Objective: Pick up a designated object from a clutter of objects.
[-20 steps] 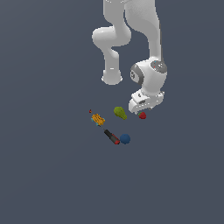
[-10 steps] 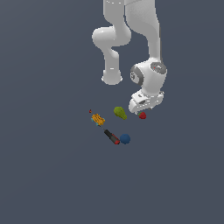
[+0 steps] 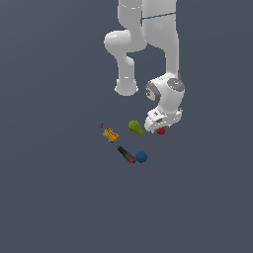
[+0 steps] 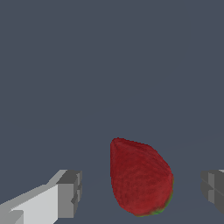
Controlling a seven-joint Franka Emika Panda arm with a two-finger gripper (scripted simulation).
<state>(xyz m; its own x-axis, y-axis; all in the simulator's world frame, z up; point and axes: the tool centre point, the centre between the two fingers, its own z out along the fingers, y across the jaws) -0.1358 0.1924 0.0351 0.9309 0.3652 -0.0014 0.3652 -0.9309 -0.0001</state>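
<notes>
The arm is leaning down over the far side of the little scatter, and its pincer [image 3: 159, 127] is hanging right over the strawberry [image 3: 161, 131], which is lying on the grey bench [image 3: 59, 197] at the exterior view's right edge of the group, just beside the green pear shape [image 3: 136, 127] and well apart from the blue ball [image 3: 142, 157], the black red-tipped stick [image 3: 125, 154] and the orange-yellow block [image 3: 110, 134]. From the wrist view the thing that matters is plain: the strawberry [image 4: 139, 177] is sitting between the two fingers [image 4: 69, 194], with the pincer [image 4: 142, 188] spread wide and holding nothing, a clear gap of bench showing on each side of the fruit. It is not quite centred, I think; it is lying a little nearer the finger at the picture's edge than the paler one. Its long axis is running roughly across the line that joins the fingers, pointed end away from the camera and green cap towards it, so the fingers would be closing on its narrower flanks rather than end to end. I am judging that the coming move is a short drop and a squeeze; whether the fingertips are already down level with the fruit, I cannot tell.
</notes>
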